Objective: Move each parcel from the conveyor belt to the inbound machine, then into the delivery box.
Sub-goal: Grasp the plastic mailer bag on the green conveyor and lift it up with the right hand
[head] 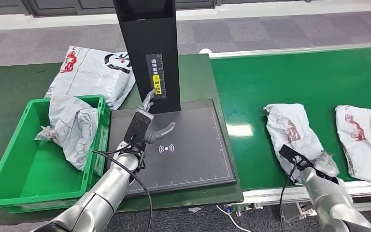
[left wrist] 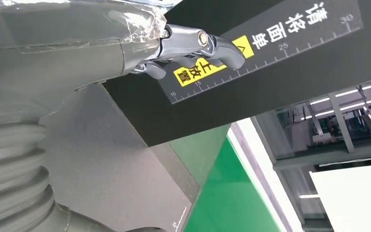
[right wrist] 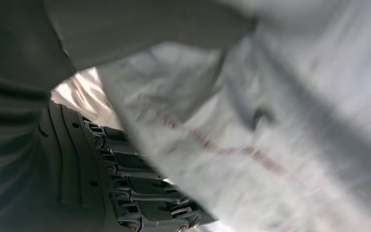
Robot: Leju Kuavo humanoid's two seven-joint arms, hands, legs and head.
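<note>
Head view: left hand (head: 147,121) empty, fingers spread over scanner pad (head: 198,145); right hand (head: 314,166) against nearest parcel (head: 294,133) on conveyor belt (head: 280,82), grip unclear. Slack bag could slip from shallow hold.

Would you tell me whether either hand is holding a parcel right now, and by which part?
The left hand holds nothing, open over the scanner plate. The right hand is at the near end of the left-hand parcel on the belt; a grip cannot be confirmed.

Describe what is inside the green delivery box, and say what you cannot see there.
Inside the green delivery box lies one crumpled grey parcel, leaning against its right wall, with bare green floor beside it. Whatever lies beneath that parcel is covered.
</note>
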